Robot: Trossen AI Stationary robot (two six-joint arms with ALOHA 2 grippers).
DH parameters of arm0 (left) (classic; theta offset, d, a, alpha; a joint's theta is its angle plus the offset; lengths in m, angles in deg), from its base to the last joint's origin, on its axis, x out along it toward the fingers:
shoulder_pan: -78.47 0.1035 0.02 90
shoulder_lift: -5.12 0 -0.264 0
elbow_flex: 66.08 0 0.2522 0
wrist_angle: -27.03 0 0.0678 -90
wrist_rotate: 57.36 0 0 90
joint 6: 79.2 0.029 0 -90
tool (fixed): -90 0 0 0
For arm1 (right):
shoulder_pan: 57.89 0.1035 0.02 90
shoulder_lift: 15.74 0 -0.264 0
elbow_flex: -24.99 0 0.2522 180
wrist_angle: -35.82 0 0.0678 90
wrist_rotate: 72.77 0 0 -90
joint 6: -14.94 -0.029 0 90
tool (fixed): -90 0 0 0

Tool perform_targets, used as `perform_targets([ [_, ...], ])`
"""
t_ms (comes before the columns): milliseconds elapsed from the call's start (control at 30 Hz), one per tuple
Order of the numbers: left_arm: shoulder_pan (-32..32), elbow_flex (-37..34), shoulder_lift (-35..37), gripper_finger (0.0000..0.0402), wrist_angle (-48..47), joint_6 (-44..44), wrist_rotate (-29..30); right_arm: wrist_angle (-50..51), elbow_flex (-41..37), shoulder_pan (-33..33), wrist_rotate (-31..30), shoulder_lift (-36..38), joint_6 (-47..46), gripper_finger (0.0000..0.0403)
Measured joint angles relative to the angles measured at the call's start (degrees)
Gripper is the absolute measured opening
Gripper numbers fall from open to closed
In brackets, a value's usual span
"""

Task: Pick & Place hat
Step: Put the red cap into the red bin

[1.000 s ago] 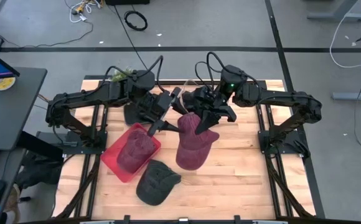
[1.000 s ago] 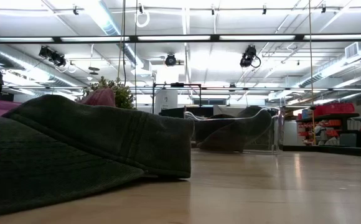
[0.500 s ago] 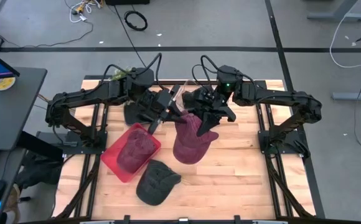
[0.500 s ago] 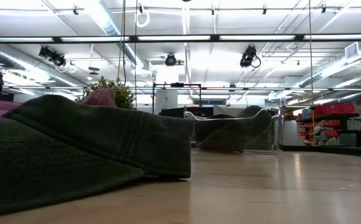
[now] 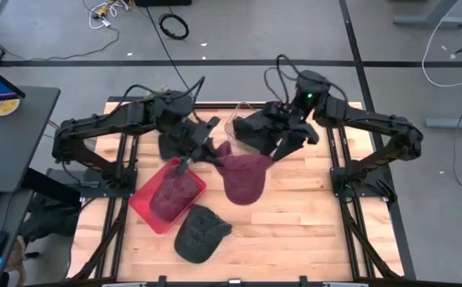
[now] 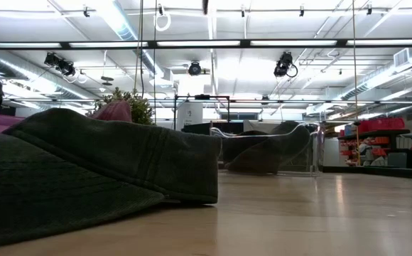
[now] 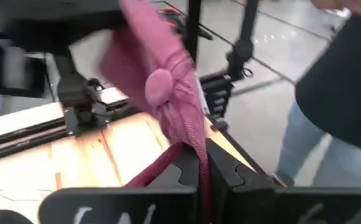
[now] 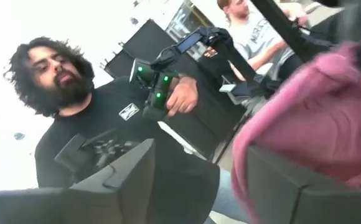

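Maroon hat [image 5: 244, 177] hangs in the air over the table [image 5: 295, 215], just right of the red bin [image 5: 145, 201], which serves as landmark. Left gripper [image 5: 206, 154], above the bin's far right corner, is clenched on the hat's left edge; in the left wrist view the pink fabric [image 7: 168, 93] runs down between its dark fingers [image 7: 230, 171] and bunches above them. Right gripper [image 5: 288, 142], farther right of the bin and beyond the hat, stands released: the right wrist view shows its fingers [image 8: 131, 171] spread apart, pink cloth [image 8: 311, 130] beside one of them, touching or not, cannot tell. Inside the bin lies a second maroon hat [image 5: 171, 191]. A dark green hat [image 5: 197, 232] sits on the table at the bin's near right corner, touching it; it fills the low view [image 6: 85, 171]. A person in a black shirt [image 8: 106, 137] shows beyond the table.
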Motion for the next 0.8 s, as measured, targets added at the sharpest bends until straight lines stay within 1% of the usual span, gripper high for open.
perform_targets([
  [100,-1.5,0.0,1.9,0.0004,-6.4,2.8,-0.3,2.6,0.0,-1.7,0.6,2.0,1.4,0.0242],
  [167,-2.5,0.0,2.8,0.0004,-9.3,3.2,0.1,5.3,0.0,-2.9,0.7,3.3,3.5,0.0244],
  [367,-5.3,0.0,5.8,0.0004,-19.0,2.5,4.1,13.1,0.0,-5.8,0.6,4.9,9.3,0.0244],
  [467,-6.7,0.0,6.8,0.0004,-23.2,-0.2,6.0,17.0,0.0,-6.5,0.4,5.1,12.4,0.0244],
  [633,-9.9,0.0,8.1,0.0004,-29.2,-3.6,9.0,24.9,0.0,-6.7,-2.3,5.0,19.7,0.0245],
  [800,-13.8,-0.1,8.3,0.0004,-35.0,-6.2,14.0,31.7,-0.1,-6.7,-7.5,5.0,24.9,0.0245],
])
